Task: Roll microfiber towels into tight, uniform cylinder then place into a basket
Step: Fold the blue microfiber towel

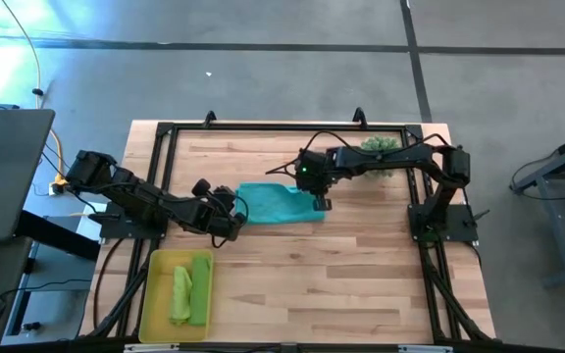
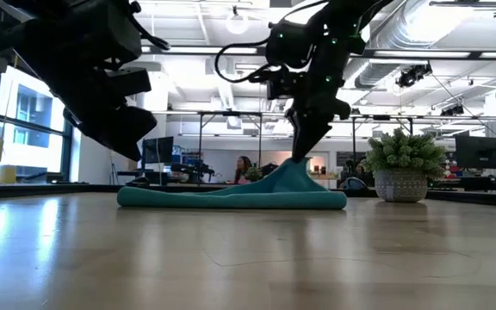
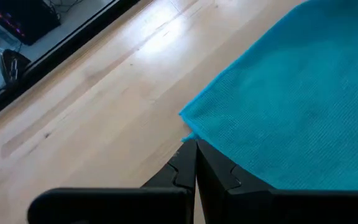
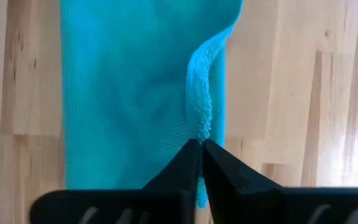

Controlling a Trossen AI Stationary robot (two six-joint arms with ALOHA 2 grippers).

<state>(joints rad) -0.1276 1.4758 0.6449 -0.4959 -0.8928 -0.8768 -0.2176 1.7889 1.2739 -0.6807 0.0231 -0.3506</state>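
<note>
Two lime green microfiber towels (image 1: 190, 290) already lie rolled in the shallow translucent yellow plastic basket (image 1: 154, 314) at the table's near left corner, so the soft teal microfiber towel (image 1: 275, 204) spread on the pale wooden table (image 1: 341, 284) near its middle is the last one to roll. The right gripper (image 4: 199, 144) pinches a fold of that teal towel at its right end, fingers pressed together on the cloth and lifting it into a small peak above the board. The left gripper (image 3: 195, 147) sits with its fingers pressed together and empty, its tips at the towel's left corner. To do this step well, I judge the right gripper should keep the fold low and carry it evenly across the cloth, while the left one pins the far edge so the towel does not slide. A potted spiky green plant (image 2: 400, 164) stands well behind, clear of the work.
</note>
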